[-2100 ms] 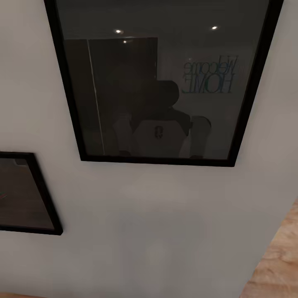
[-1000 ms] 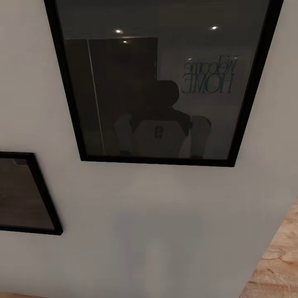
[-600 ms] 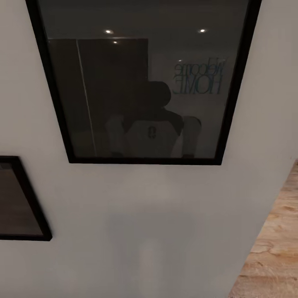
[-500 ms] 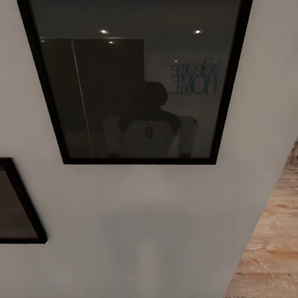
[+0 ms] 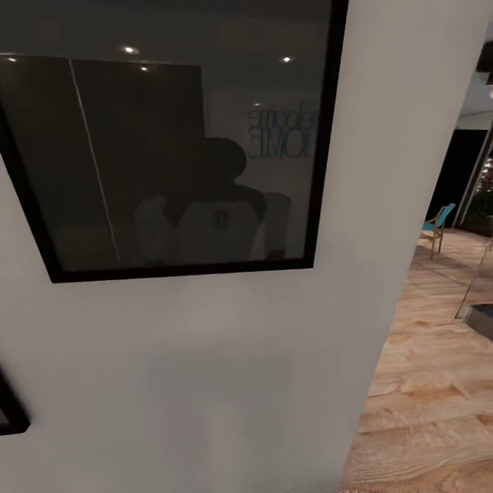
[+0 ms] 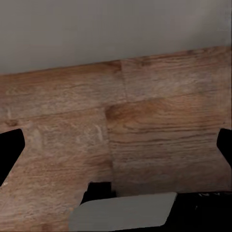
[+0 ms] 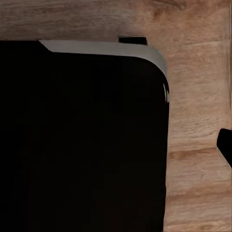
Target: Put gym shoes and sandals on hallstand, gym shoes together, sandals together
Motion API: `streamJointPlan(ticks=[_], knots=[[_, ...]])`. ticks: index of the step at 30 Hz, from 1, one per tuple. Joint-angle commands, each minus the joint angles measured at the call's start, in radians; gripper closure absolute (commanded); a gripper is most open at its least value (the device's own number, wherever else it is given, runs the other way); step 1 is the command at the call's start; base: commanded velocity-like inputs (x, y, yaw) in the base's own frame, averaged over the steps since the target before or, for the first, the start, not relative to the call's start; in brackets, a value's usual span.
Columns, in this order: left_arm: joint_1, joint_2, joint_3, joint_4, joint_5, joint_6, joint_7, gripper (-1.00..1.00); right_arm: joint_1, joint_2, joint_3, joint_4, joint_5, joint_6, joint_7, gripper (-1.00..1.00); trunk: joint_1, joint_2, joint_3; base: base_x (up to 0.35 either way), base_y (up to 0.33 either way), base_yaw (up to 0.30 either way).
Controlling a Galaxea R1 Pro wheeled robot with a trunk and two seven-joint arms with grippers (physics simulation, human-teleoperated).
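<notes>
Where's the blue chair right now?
In the head view the blue chair stands far off at the right, on the wood floor past the white wall's edge, well right of the black-framed picture.

The head camera faces a near wall (image 5: 205,383); both wrist cameras look down at the corridor floor (image 6: 145,125), which all views share.

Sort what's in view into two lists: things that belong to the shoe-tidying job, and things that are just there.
Job:
- wood floor, the surface the shoes are to come off; bare planks here
- left gripper, fingertips wide apart over the planks

Just there:
- wall
- large framed picture, glass reflecting the robot
- smaller frame corner
- blue chair
</notes>
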Motion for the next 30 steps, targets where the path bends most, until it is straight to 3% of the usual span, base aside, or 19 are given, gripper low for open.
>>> streamJointPlan(ticks=[1,12,19,30], knots=[[0.0,0.0,-0.004,-0.026,0.0,-0.001,-0.005,-1.0,0.001,0.0,-0.001,-0.016,0.0,0.0,0.001,-1.0,0.0,0.0,0.0,0.0,0.0,-0.285],[-0.017,-0.021,-0.019,-0.271,-0.001,0.0,-0.018,-1.0,0.001,-0.001,0.002,-0.176,0.002,0.0,0.0,-1.0,0.0,0.0,0.001,0.0,0.0,-0.14],[-0.02,-0.022,-0.017,-0.309,0.003,0.0,-0.018,-1.0,0.001,0.001,0.006,-0.209,0.005,0.0,-0.005,-1.0,0.0,0.0,0.001,0.043,-0.045,-0.011],[-0.019,-0.019,-0.014,-0.31,0.005,0.0,-0.016,-1.0,0.001,0.001,0.003,-0.214,0.003,0.001,-0.003,-1.0,0.0,0.0,0.001,0.094,-0.242,-0.067]])
